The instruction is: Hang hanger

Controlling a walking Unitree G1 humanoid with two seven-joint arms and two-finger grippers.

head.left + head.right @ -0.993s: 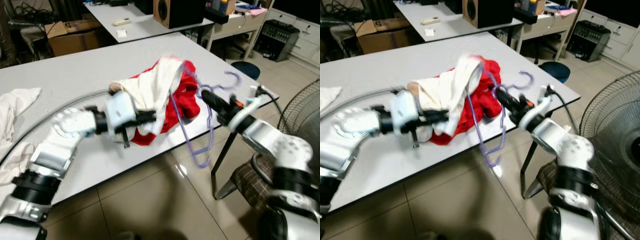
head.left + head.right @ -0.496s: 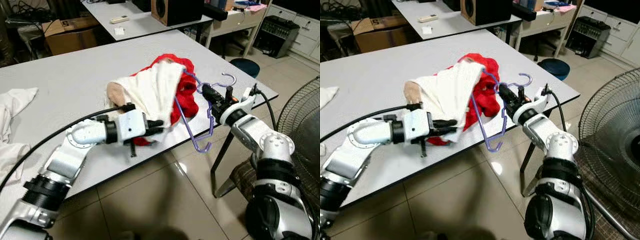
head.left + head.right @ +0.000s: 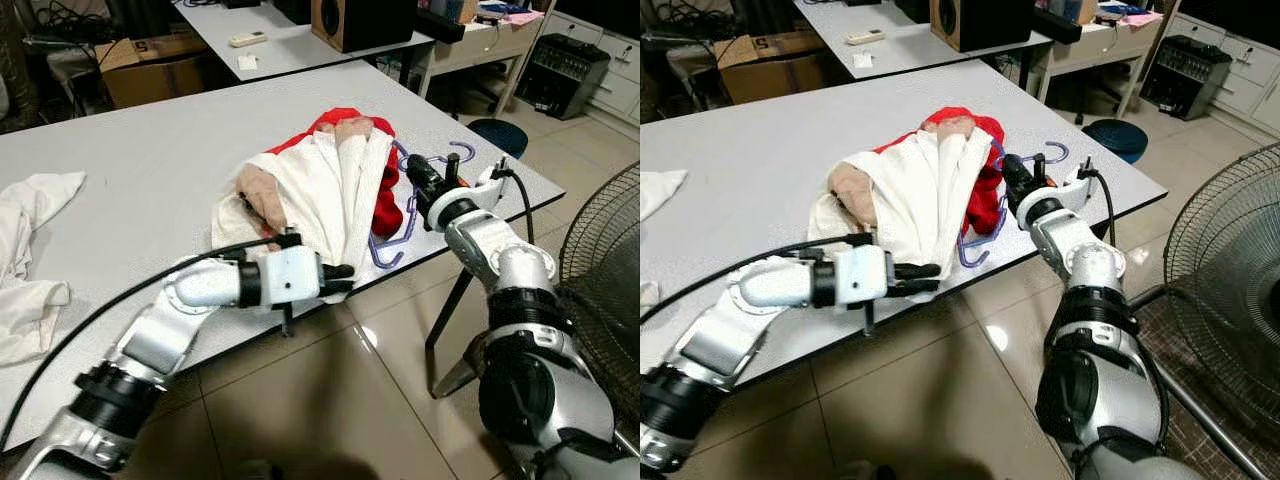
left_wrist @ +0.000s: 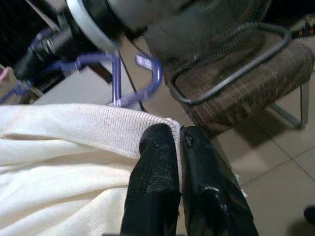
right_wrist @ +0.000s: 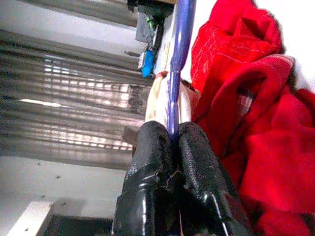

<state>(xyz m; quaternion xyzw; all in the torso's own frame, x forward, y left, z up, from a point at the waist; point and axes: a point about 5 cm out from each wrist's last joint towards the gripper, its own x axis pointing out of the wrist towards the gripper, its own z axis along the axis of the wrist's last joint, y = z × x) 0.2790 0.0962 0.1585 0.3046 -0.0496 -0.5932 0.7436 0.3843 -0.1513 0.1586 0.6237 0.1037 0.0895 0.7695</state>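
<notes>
grey table carries a heap of clothes near its front right corner; cream garment draped over red garment, purple hanger tangled at the heap's right edge, its hook resting on the tabletop and its lower bend near the table edge; left gripper at the front table edge, fingers pressed together on the cream garment's ribbed hem; left wrist view confirms that pinch, and past it picks up the blurred hanger, brown chair seat and tiled floor; right gripper reaches in from the right, jaws closed on the hanger's thin purple bar; right wrist view shows the bar running straight out between the two fingertips with red cloth bunched just beside them, detail the head views can't resolve; head views add white cloth at the table's left, second table with a speaker behind, fan grille at far right
</notes>
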